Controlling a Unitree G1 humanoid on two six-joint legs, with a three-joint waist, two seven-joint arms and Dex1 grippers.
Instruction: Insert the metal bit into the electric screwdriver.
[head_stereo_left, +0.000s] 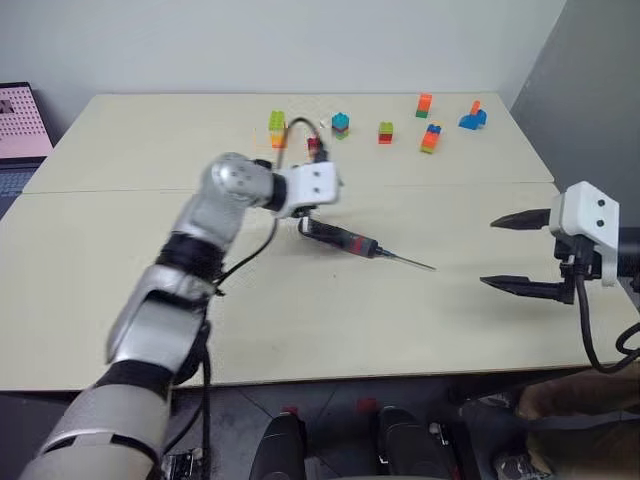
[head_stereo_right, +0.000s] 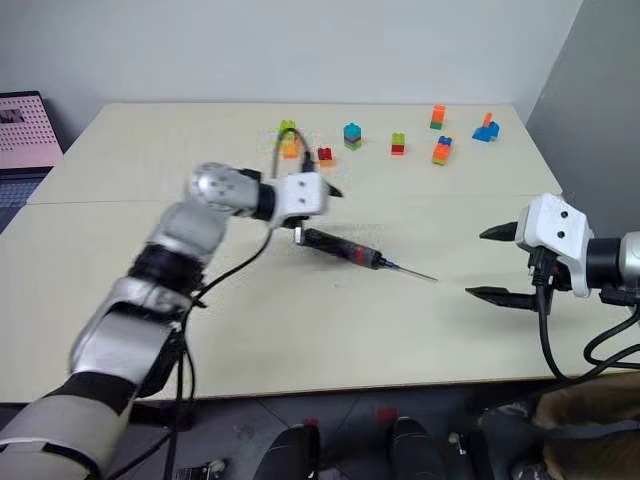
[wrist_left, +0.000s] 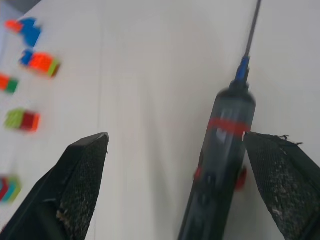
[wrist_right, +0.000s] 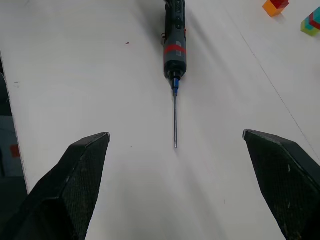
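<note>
1. Black screwdriver (head_stereo_left: 345, 239) with a red band lies flat on the pale table (head_stereo_left: 120, 260), near its middle, narrow end toward the robot's right
2. Bit (wrist_right: 175, 120), a thin grey rod, sticks straight out of the screwdriver's tip past a small blue collar; it looks seated, its free end resting on the table
3. Left gripper (wrist_left: 175, 150) hangs over the screwdriver's butt end, jaws spread wide; in the left wrist view the tool body lies between the fingers, close by one pad (wrist_left: 280, 175), gripped by neither
4. Right gripper (head_stereo_left: 515, 252) hovers well off to the robot's right of the bit's end, jaws wide and holding nothing, aimed back toward the tool
5. Coloured blocks (head_stereo_left: 430, 137) sit scattered along the far part of the table, well apart from the screwdriver
6. Laptop (head_stereo_left: 20, 130) with a pink screen stands off the table's far left corner
</note>
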